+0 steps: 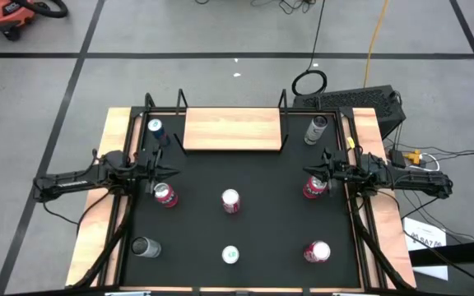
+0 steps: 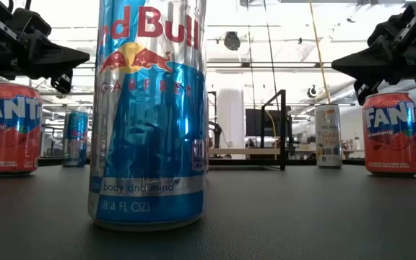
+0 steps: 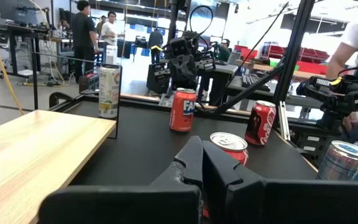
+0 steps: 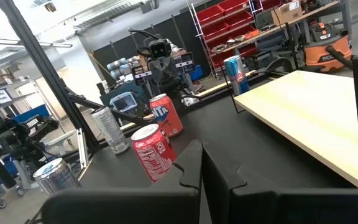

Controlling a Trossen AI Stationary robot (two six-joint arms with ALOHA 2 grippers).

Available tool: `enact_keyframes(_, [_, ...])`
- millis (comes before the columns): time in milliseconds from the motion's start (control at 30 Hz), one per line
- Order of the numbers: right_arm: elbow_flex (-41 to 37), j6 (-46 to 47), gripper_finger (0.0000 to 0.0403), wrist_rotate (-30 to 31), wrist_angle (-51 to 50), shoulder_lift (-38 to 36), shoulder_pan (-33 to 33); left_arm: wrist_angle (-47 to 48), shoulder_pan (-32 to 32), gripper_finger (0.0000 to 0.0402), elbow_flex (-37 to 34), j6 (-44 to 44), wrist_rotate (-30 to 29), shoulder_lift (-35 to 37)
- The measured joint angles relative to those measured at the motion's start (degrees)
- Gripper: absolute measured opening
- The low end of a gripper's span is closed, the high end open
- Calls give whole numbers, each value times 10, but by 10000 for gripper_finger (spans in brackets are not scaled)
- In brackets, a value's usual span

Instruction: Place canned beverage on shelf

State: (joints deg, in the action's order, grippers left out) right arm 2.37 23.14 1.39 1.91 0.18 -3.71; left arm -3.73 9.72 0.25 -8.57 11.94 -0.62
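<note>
The shelf, a light-wood board with black wire brackets at its ends, lies flat and bare at the table's far edge. Eight cans stand upright on the table, scattered left, right and nearer; none is on the shelf.

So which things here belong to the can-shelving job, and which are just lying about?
Job:
shelf, bare
cans on the table, e.g. Fanta cans and, Red Bull can
left gripper, right gripper, both shut, empty

Lying about:
orange vacuum
floor cables
</note>
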Motion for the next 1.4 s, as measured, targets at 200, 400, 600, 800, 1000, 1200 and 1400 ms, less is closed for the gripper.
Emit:
enact_keyframes(200, [0,0,0,0,0,0,0,0,0,2,0,0,0,0])
enact_keyframes(400, [0,0,0,0,0,0,0,0,0,2,0,0,0,0])
enact_keyframes(600, [0,0,0,0,0,0,0,0,0,2,0,0,0,0])
enact_keyframes(800, [0,0,0,0,0,0,0,0,0,2,0,0,0,0])
enact_keyframes(1000, [0,1,0,0,2,0,0,0,0,2,0,0,0,0])
enact_keyframes(1200, [0,62,0,1,13,0,0,0,0,2,0,0,0,0])
enact_keyframes(1400, [0,264,0,5,29,0,0,0,0,2,0,10,-12,0])
